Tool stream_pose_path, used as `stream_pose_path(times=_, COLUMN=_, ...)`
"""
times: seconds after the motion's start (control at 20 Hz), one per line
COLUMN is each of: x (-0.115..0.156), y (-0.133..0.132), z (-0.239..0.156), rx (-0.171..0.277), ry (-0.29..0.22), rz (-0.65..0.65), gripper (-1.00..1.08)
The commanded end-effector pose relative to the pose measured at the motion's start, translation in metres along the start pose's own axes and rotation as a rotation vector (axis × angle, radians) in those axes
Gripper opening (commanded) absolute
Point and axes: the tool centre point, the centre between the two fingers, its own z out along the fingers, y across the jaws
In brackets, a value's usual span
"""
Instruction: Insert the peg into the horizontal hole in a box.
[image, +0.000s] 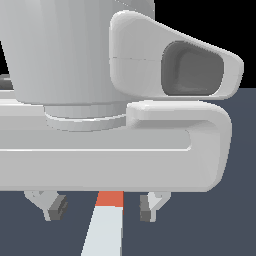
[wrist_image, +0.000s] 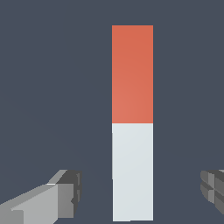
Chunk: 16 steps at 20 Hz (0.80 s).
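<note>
No text, labels, brands, numbers or signs can be read on anything here.

The exterior view sits low and very near the arm (image: 100, 100), perhaps just behind it. The wrist view looks straight down. Both share the peg (wrist_image: 132, 122) and fingertips (wrist_image: 65, 192).

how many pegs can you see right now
1. The peg lies flat on the dark surface, between the open gripper fingers and untouched by them. The arm fills most of the exterior view, so others could be hidden behind it.
</note>
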Motion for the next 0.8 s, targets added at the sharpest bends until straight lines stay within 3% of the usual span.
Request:
stream_pose_path(times=0.0, x=-0.009, y=-0.001, z=0.006, rx=0.0, ry=0.0, rz=-0.003, gripper=1.0)
stream_pose_path(times=0.4, x=-0.013, y=-0.001, z=0.012, rx=0.002, ry=0.0, rz=-0.001, gripper=1.0)
stream_pose_path(times=0.75, x=-0.014, y=-0.002, z=0.041, rx=0.001, ry=0.001, rz=-0.002, gripper=1.0)
